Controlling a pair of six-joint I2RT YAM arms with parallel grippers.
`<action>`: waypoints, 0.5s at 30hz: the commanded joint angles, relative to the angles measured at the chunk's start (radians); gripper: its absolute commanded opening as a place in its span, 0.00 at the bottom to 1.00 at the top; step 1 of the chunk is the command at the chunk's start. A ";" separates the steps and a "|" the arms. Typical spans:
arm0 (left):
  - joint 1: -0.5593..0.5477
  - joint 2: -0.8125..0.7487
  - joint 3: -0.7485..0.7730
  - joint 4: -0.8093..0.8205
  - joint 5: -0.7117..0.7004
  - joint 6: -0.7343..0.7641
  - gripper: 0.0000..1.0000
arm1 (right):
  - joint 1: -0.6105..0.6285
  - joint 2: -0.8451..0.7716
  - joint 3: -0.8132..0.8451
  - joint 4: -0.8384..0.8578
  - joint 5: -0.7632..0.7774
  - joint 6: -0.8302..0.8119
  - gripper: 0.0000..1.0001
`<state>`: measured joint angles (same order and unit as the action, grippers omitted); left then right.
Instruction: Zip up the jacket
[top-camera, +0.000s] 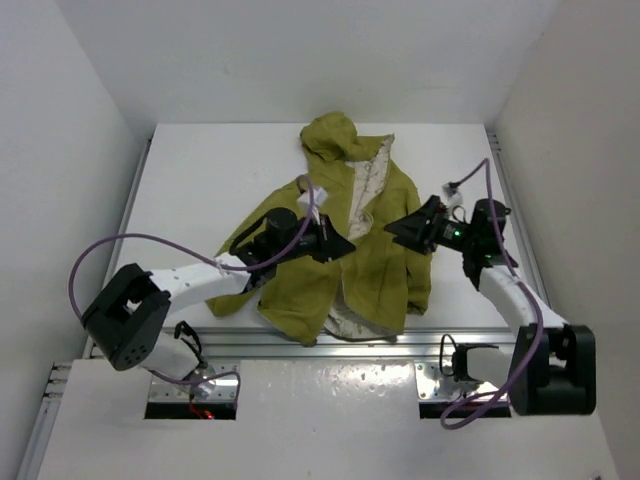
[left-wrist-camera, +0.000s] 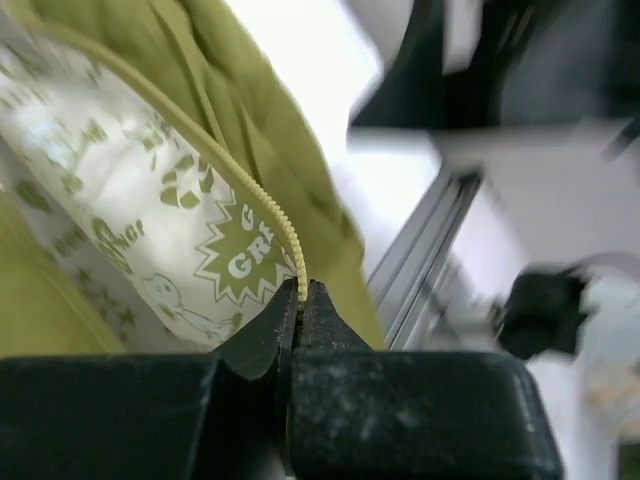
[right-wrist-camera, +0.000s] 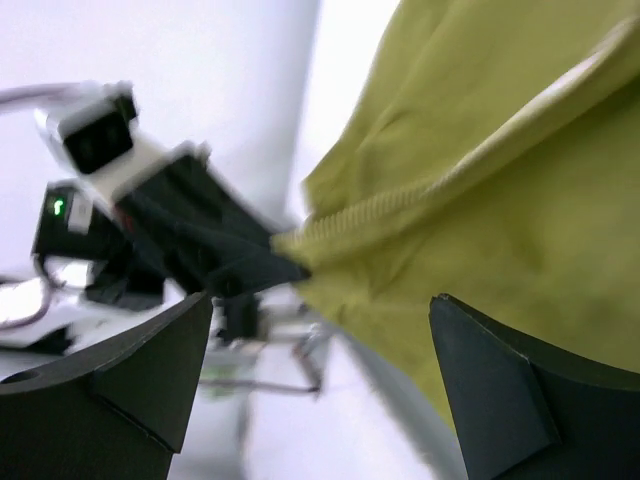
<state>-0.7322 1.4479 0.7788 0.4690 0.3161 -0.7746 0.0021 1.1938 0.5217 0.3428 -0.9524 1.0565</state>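
Little of the zipping looks done: the jacket (top-camera: 365, 230) lies spread open on the white desk (top-camera: 200, 180), centre and toward the back. Its hood (top-camera: 330, 135) points away from the arms, its two front edges lie apart, and the cream lining (left-wrist-camera: 130, 200) shows between them. The left tool (left-wrist-camera: 302, 295) is pressed together, pinching one front edge right at its row of zipper teeth (left-wrist-camera: 268, 210). The right tool (right-wrist-camera: 320, 370) is spread wide and holds nothing, facing that pinched edge from nearby. By my judgement, mating the two zipper halves and drawing the slider up are both left to do; no slider is visible. The shell is soft, matte olive-green fabric falling in loose folds. The lining is smooth, printed with small green motifs and lettering. The teeth form a fine pale-yellow ridged cord along the seam
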 joint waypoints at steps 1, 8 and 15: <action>-0.096 0.035 0.011 -0.151 0.011 0.216 0.00 | -0.108 -0.111 0.076 -0.398 -0.006 -0.410 0.90; -0.187 0.308 0.296 -0.539 0.071 0.581 0.25 | -0.129 -0.111 0.096 -0.404 -0.014 -0.402 0.92; -0.141 -0.105 0.010 -0.476 -0.123 0.871 0.93 | -0.096 -0.109 0.116 -0.470 -0.016 -0.467 0.93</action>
<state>-0.8944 1.5177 0.8261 0.0074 0.2409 -0.1196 -0.1139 1.0885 0.5907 -0.0940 -0.9508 0.6563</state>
